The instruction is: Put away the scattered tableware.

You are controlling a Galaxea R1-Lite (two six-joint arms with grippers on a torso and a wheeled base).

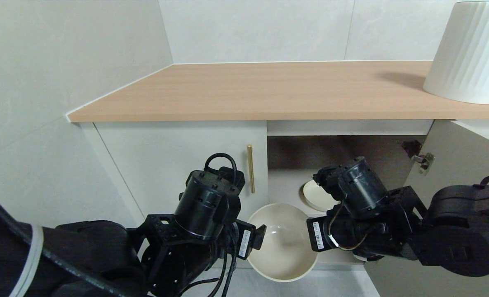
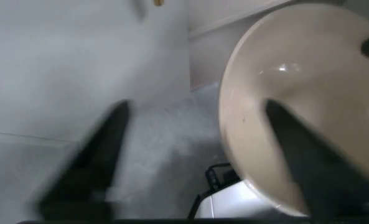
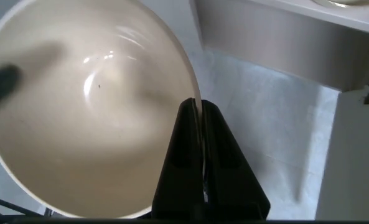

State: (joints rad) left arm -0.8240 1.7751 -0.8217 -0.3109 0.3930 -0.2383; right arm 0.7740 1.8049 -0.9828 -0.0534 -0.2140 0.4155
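Note:
A cream bowl (image 1: 281, 243) hangs tilted in front of the open cabinet, low down between my two arms. My right gripper (image 3: 198, 109) is shut on the bowl's rim (image 3: 193, 81), one finger inside and one outside. My left gripper (image 2: 196, 109) is open at the bowl's opposite side. One of its fingers (image 2: 302, 155) lies across the bowl's inside and the other finger (image 2: 100, 155) stands clear over the floor. A cream plate (image 1: 316, 196) lies on the cabinet shelf behind my right wrist.
The cabinet's left door (image 1: 178, 156) is shut and has a brass handle (image 1: 250, 169). The right door (image 1: 454, 165) stands open. Above runs a wooden countertop (image 1: 269, 88) with a white ribbed container (image 1: 469, 51) at its right end. A wall closes the left side.

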